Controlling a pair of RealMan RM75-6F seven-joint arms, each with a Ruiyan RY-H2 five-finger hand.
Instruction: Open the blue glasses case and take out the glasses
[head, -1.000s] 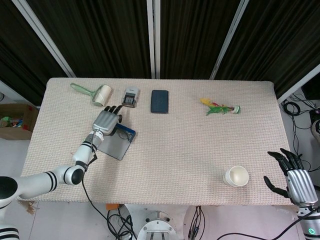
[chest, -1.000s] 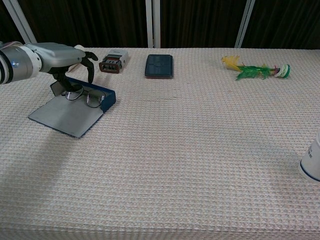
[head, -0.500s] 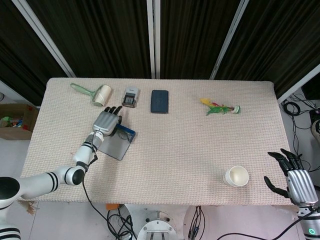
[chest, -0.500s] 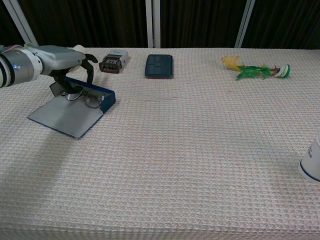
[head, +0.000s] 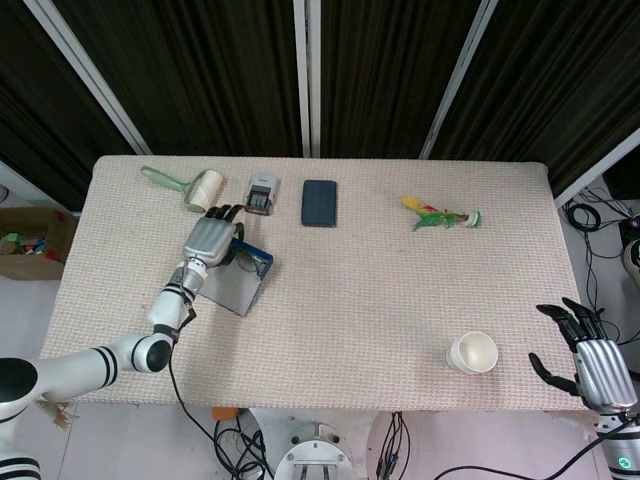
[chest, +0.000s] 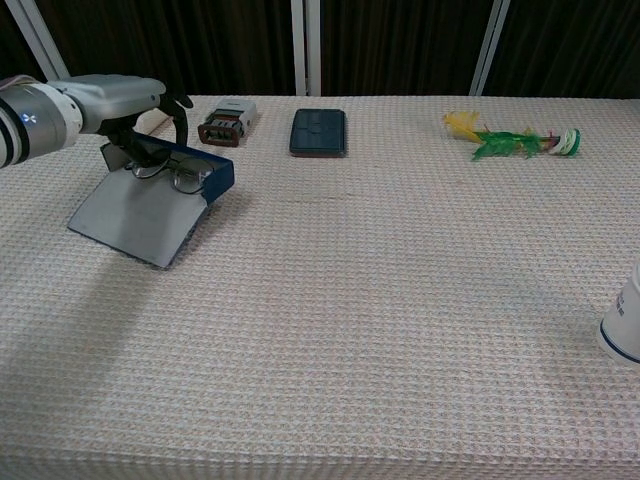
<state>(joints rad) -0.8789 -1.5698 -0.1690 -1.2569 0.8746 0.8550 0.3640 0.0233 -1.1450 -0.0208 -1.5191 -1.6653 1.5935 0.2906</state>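
The blue glasses case (chest: 135, 215) lies open at the table's left, its grey lid flat toward me and its blue tray (chest: 218, 176) behind; the case (head: 232, 292) also shows in the head view. The dark-rimmed glasses (chest: 178, 176) sit in the tray. My left hand (chest: 112, 100) reaches over the tray's left end with its fingers curled down onto the case, and the left hand (head: 207, 240) covers that end from above. It grips the tray wall. My right hand (head: 588, 358) hangs off the table's front right corner, fingers spread, holding nothing.
Along the far edge stand a lint roller (head: 190, 187), a small stamp-like block (chest: 227, 122) and a dark flat case (chest: 319, 132). A feathered toy (chest: 510, 142) lies at the back right. A paper cup (head: 472, 352) stands near the front right edge.
My left hand has risen a little and turned, and the open case with the glasses has lifted slightly along with it. The right hand has stayed still.
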